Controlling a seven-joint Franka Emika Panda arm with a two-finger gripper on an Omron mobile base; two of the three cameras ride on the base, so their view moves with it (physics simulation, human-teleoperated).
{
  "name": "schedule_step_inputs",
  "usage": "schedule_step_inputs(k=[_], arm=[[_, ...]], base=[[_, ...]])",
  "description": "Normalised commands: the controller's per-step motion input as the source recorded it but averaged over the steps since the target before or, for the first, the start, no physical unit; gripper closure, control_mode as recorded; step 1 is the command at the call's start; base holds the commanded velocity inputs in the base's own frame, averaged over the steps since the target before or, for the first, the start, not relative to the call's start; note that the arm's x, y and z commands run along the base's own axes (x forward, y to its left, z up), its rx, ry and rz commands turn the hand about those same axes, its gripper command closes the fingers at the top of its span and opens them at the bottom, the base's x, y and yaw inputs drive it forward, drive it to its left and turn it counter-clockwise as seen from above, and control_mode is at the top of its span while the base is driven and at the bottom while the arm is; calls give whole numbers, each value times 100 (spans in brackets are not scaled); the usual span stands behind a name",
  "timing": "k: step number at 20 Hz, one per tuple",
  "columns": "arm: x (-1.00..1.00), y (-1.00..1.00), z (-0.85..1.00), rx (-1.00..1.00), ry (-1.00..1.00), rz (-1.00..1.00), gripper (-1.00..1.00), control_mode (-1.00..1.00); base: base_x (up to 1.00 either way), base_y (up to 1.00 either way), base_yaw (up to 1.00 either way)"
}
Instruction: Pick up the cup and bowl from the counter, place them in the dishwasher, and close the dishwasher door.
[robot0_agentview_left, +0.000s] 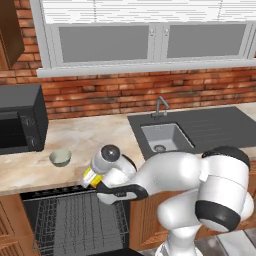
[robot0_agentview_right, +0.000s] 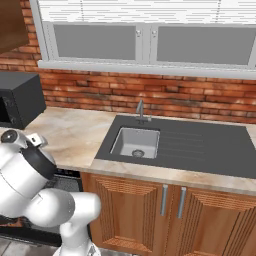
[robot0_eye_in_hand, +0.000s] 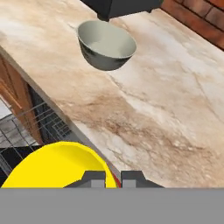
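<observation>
The yellow cup (robot0_eye_in_hand: 57, 166) fills the lower left of the hand view, and my gripper (robot0_eye_in_hand: 113, 178) is shut on its rim. From the left base view, the cup (robot0_agentview_left: 91, 177) hangs under the hand at the counter's front edge, above the open dishwasher (robot0_agentview_left: 75, 220) and its grey wire rack. On the beige counter (robot0_agentview_left: 85, 140) further back sits the pale grey-green bowl (robot0_agentview_left: 60, 157), upright and untouched; the bowl (robot0_eye_in_hand: 106, 44) is near the top of the hand view. The dishwasher door is out of view.
A black microwave (robot0_agentview_left: 20, 119) stands at the counter's left end, behind the bowl. The dark sink (robot0_agentview_left: 165, 137) with its faucet (robot0_agentview_left: 161, 106) lies to the right. Wooden cabinet doors (robot0_agentview_right: 150, 210) run under the sink. A brick wall backs the counter.
</observation>
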Motion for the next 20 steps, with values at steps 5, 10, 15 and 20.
schedule_step_inputs(k=[5,10,15,20], arm=[[-31,47,-5,-28,-14,15,100,-100],[-25,24,-21,-20,-17,12,100,-100],[-5,6,-57,-2,-10,6,100,-100],[0,3,-62,0,-5,5,100,-100]], base=[[0,0,0],[0,0,0],[0,0,0],[0,0,0]])
